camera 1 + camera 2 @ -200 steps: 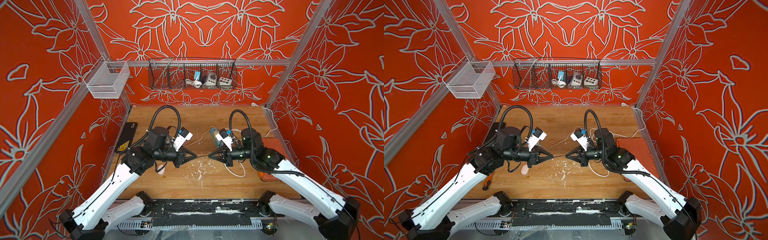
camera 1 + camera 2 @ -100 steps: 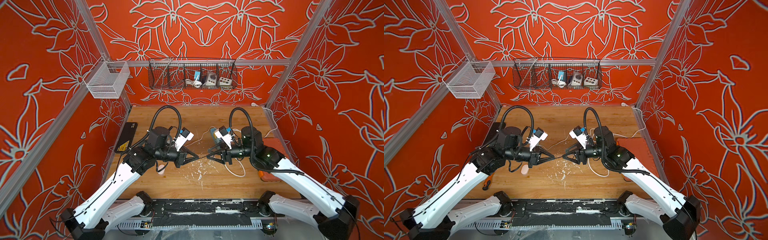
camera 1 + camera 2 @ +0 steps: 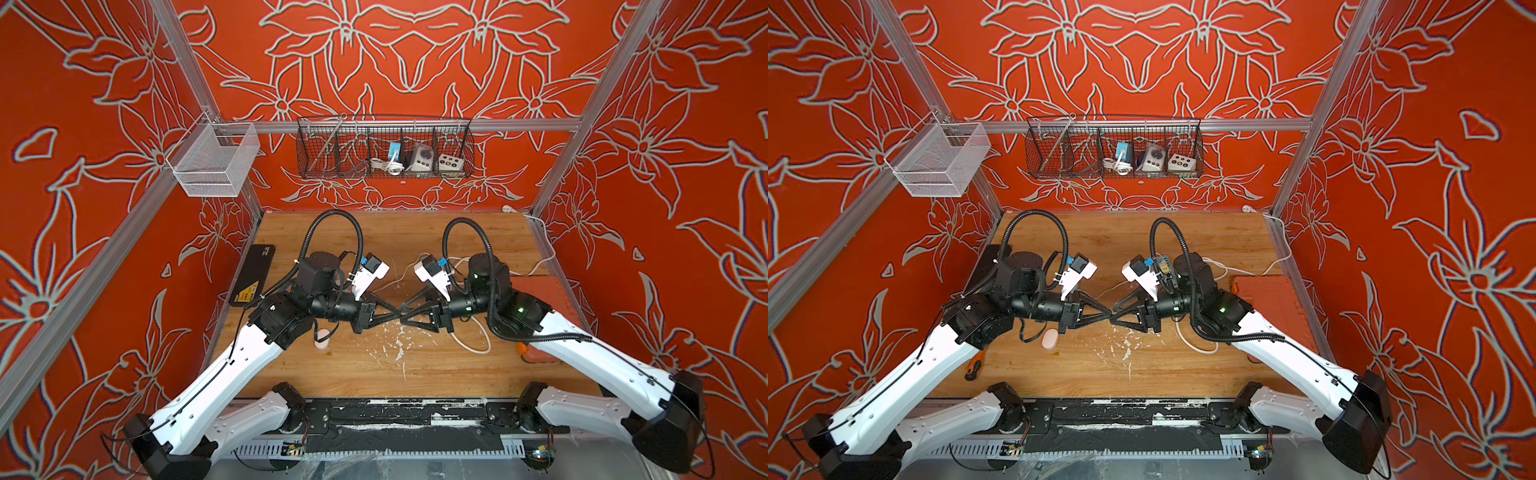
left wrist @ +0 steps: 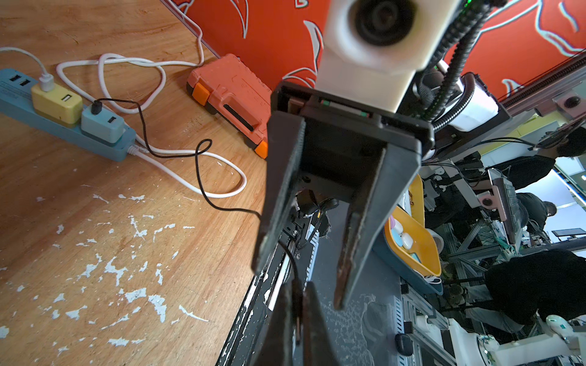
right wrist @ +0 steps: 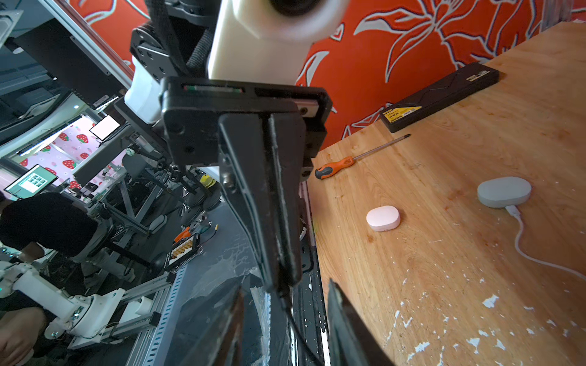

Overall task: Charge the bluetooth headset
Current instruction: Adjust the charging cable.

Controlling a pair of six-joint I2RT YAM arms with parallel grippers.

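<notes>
**Fig. 1.** The 2 arms meet tip to tip above the middle of the wooden counter [image 3: 374,365].

**(a)** In both top views the left claw [image 3: 397,311] and the right claw [image 3: 402,314] point at each other, their tips almost touching.

**(b)** In the left wrist view the left claw's jaws are pressed together on a thin black cable [image 4: 199,171]. The cable loops over the counter from a teal adapter [image 4: 101,125]. This adapter sits next to a yellow adapter [image 4: 57,103] on a blue power strip [image 4: 12,106]. The right claw's jaws stand apart with nothing gripped between them. The black cable runs close along 1 of its fingers [image 4: 279,190]; whether they touch cannot be told. A white cable [image 4: 218,193] curls beside the strip, and an orange tool case [image 4: 231,98] lies by the wall.

**(c)** In the right wrist view the cable runs from the closed tip of the left claw. The pink earbud case [image 5: 383,218], lid shut, lies flat on the counter, well apart from both claws. In the top views it shows just beside the left arm's wrist. Near it rests a grey oval case [image 5: 504,191] with a white lead plugged in. A screwdriver [image 5: 336,166] and a flat black box [image 5: 444,95] lie toward the wall.

**(d)** A wire basket [image 3: 384,147] hangs on the rear wall
</notes>
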